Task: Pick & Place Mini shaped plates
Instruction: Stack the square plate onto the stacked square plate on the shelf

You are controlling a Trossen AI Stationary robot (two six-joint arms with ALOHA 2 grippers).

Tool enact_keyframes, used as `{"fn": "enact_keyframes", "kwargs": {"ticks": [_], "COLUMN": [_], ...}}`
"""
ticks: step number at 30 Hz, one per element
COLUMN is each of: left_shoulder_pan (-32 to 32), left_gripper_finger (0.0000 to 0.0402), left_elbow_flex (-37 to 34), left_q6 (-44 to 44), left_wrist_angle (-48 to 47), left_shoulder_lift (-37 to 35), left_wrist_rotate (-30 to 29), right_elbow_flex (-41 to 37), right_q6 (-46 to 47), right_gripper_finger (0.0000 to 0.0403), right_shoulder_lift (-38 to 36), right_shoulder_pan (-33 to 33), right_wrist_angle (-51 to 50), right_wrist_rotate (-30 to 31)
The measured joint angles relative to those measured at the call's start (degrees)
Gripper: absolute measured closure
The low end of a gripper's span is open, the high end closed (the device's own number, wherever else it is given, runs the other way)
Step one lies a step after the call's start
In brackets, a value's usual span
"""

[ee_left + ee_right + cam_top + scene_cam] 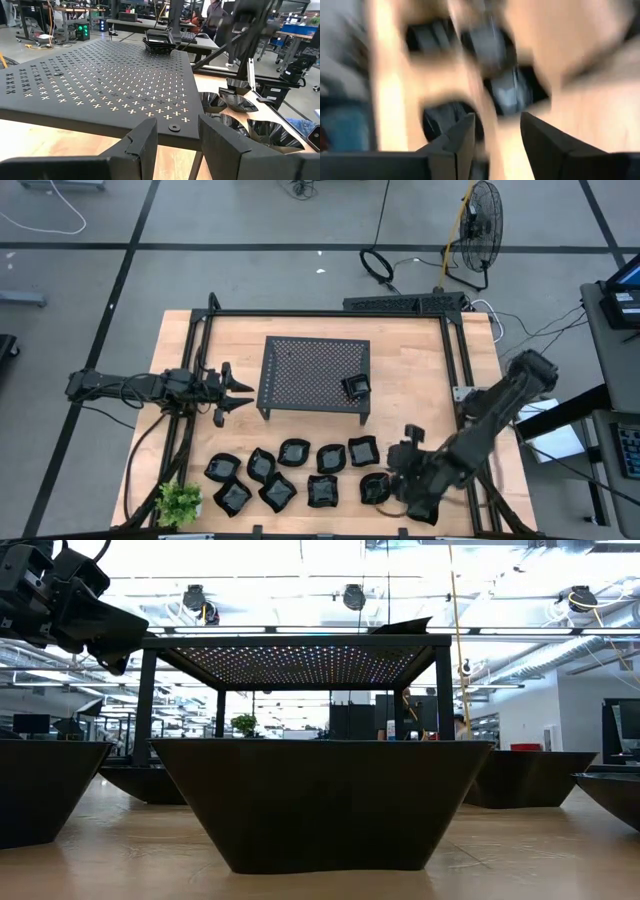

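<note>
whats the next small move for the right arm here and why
Probably lower the open right gripper onto the nearest mini plate and close. A small stack of plates already sits on the rack, the rest remain on the table, and the left gripper waits beside the rack.

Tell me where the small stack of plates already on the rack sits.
In the high view, that small stack of plates sits on the black rack, near its front right corner, apart from the other plates clustered on the table below it.
</note>
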Motion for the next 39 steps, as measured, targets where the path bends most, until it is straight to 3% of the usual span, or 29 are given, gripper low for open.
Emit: {"fn": "enact_keyframes", "kwargs": {"ticks": [5, 10, 21, 27, 39], "left_shoulder_pan": [0.0, 0.0, 0.0, 0.0, 0.0], "left_gripper_finger": [0.0256, 0.0256, 0.0256, 0.0256, 0.0256], "left_elbow_flex": [0.0, 0.0, 0.0, 0.0, 0.0], "left_q6": [0.0, 0.0, 0.0, 0.0, 0.0], "left_wrist_angle": [0.0, 0.0, 0.0, 0.0, 0.0], "left_shoulder_lift": [0.0, 0.0, 0.0, 0.0, 0.0], "left_wrist_rotate": [0.0, 0.0, 0.0, 0.0, 0.0], "right_elbow_flex": [-4.7, -9.8, -18.2, -18.6, -18.6], "right_q6": [8.4, 8.4, 3.6, 2.2, 0.2], "right_gripper_finger": [0.0269, 0.0270, 0.0271, 0.0276, 0.0390], "right_shoulder_lift": [7.4, 10.1, 9.0, 9.0, 9.0], "right_shoulder_pan": [0.0, -1.4, -4.7, -4.9, -5.0], "right_wrist_angle": [-4.2, 2.2, 17.3, 18.2, 17.7], "right_wrist_rotate": [-16.2, -24.6, -26.0, -27.3, -27.7]}}
